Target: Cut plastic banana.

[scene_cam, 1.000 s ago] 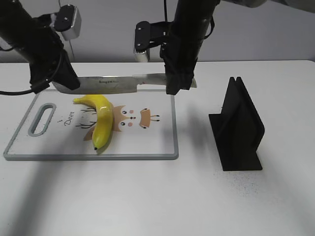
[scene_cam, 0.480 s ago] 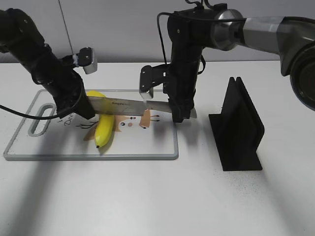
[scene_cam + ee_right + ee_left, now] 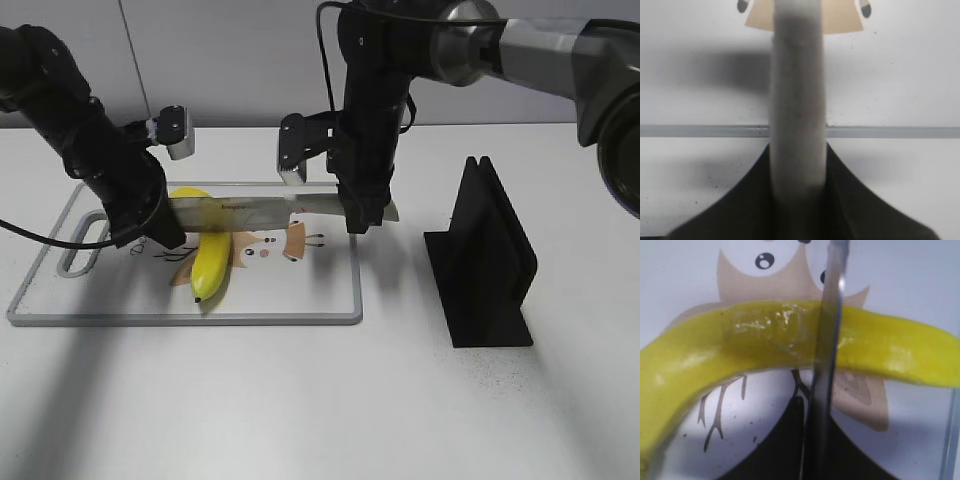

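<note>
banana: lies on the board near its middle, stem end toward the far left, black tip toward the near edge; point on it; from the left wrist it runs crosswise under the blade
knife: held level across both arms, blade lying over the banana's upper part; whether the edge touches the skin cannot be told; seen edge-on from the left wrist
left tool: pinching one end of the knife, fingers dark around it; closed on it, by the look
right tool: pinching the other end of the knife; the right wrist shows a pale blurred bar rising out of the dark fingers, so clamped on it
banana, handling: judged light, hollow and stiff; glossy skin, so likely slippery; curved, resting on its side, so likely to roll or skid under a downward push; nothing pins it
where to hold: best steadied at the thick middle of the curve, flat to the board; stem looks thin, a poor grip; both tools are taken up by the knife, so pressure must come straight down
risk: an off-centre press could shoot it sideways across the board
board: white, printed cartoon, grey rim, lying on the worktop
stand: black slotted block, well apart to the right, empty
</note>
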